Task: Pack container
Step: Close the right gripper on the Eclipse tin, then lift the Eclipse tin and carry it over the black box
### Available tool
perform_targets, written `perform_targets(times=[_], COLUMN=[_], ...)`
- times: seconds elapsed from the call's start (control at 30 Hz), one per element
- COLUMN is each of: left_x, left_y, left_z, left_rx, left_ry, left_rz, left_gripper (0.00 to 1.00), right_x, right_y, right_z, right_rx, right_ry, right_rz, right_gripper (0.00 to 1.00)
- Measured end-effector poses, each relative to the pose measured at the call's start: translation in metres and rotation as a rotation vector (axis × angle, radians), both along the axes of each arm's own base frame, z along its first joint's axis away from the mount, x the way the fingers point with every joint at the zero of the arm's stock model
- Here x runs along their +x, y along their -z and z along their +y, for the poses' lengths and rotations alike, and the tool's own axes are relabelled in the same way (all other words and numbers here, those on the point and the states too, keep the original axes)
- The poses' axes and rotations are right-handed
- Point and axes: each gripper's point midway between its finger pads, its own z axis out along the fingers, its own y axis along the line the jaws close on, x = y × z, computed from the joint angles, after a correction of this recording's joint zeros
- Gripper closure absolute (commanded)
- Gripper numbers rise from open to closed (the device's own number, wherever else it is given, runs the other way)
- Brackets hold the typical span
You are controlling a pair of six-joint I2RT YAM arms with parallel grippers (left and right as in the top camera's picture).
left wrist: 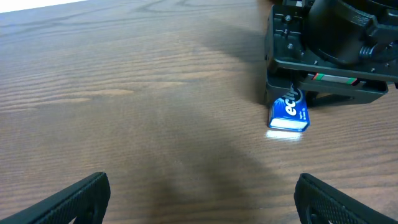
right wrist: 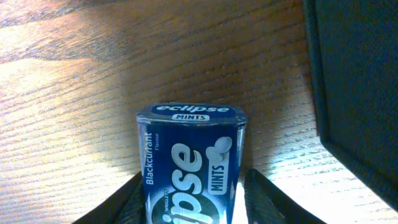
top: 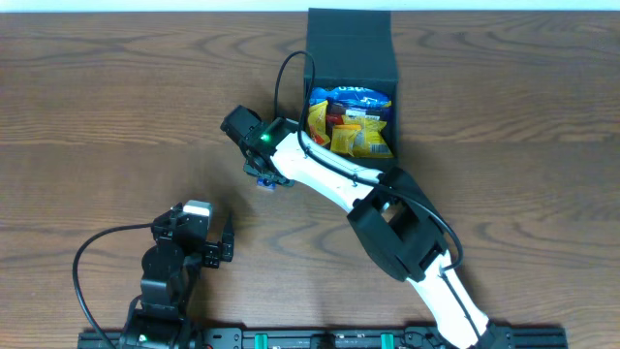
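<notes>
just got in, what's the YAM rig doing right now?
The right claw is part open around a blue Eclipse Mints box, down at the table just left of the open dark container. The container holds several snack packets. The left claw hangs open over bare table near the front edge, holding nothing.

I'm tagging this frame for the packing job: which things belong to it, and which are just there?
In the job: container; snack packets inside it; Eclipse mints pack; right gripper, part open around that pack.
Not in use: left gripper, open and empty.
</notes>
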Motion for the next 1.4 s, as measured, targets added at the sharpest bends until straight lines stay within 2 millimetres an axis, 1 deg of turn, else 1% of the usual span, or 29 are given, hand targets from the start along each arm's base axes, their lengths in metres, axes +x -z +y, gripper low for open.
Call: perform_targets(times=[0.4,0.53,1.03,1.23,1.4], left_x=[0.000,0.000,0.000,0.000,0.000], left_y=[0.000,0.000,0.000,0.000,0.000], left_z=[0.000,0.000,0.000,0.000,0.000], left_rx=[0.001,0.001,0.001,0.001,0.001], left_ry=[0.000,0.000,0.000,0.000,0.000], left_rz=[0.000,0.000,0.000,0.000,0.000], left_gripper=[0.05,0.05,0.04,0.05,0.05], right_x=[0.000,-0.001,-0.007,-0.008,-0.008], right_y=[0.000,0.000,-0.002,-0.004,-0.014], right_z=[-0.001,0.000,-0.002,0.004,0.013], right_rx=[-0.005,-0.006,-0.028,-0.030,-0.019], right_ry=[-0.004,-0.008,-0.020,-0.032,-0.061], right_rz=[-0.001,-0.001,0.019,0.024,0.009], right_gripper=[0.57,0.62,0.63,0.64,0.64])
